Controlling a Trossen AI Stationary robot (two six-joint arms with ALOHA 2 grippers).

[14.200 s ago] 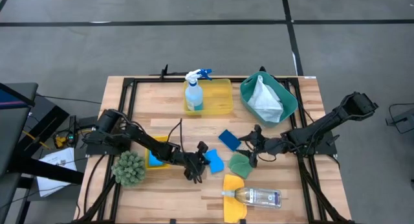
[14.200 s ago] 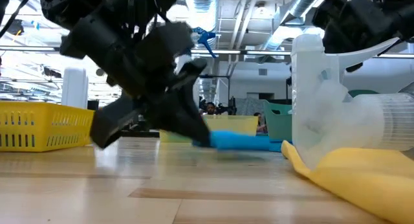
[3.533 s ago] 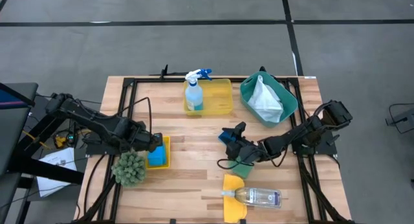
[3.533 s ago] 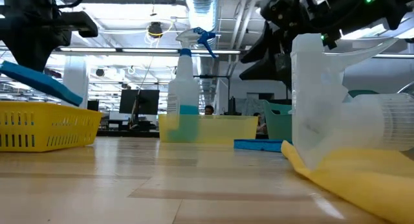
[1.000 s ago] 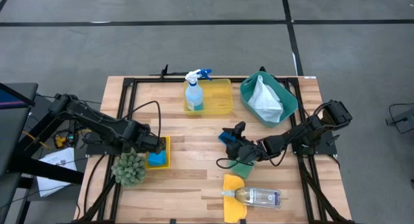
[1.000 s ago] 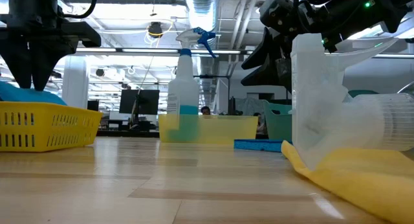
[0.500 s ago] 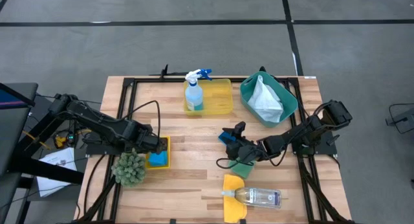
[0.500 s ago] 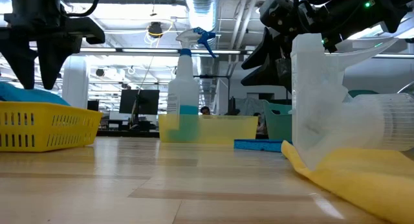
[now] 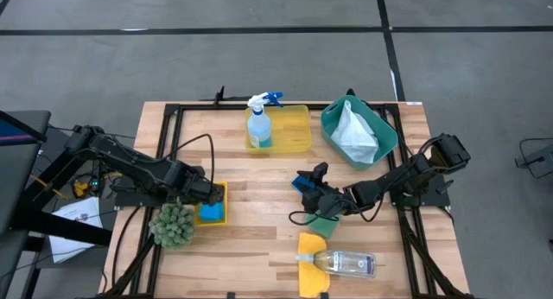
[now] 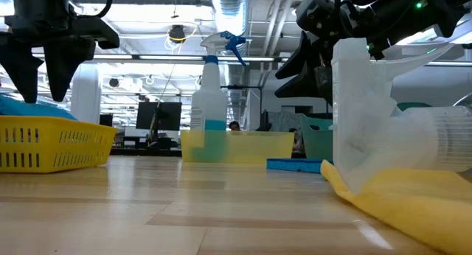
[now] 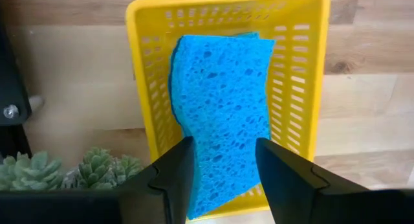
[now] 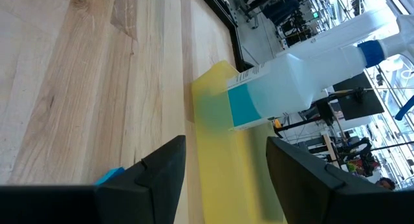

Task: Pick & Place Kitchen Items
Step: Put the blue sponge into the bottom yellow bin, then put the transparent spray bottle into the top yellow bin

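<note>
Blue sponges (image 9: 211, 213) — two stacked — one yellow basket (image 11: 306, 88)

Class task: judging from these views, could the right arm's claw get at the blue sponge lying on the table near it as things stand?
Probably yes. The right claw points mostly sideways, part open, well above the blue sponge, with nothing between them; the green cloth lies off to one side.

Beside the teal bin (image 9: 384, 130): two yellow trays (image 9: 294, 130), two bottles (image 9: 258, 124), three blue sponges (image 9: 210, 212), three cloths (image 9: 352, 133), one spiky ball (image 9: 172, 225).
</note>
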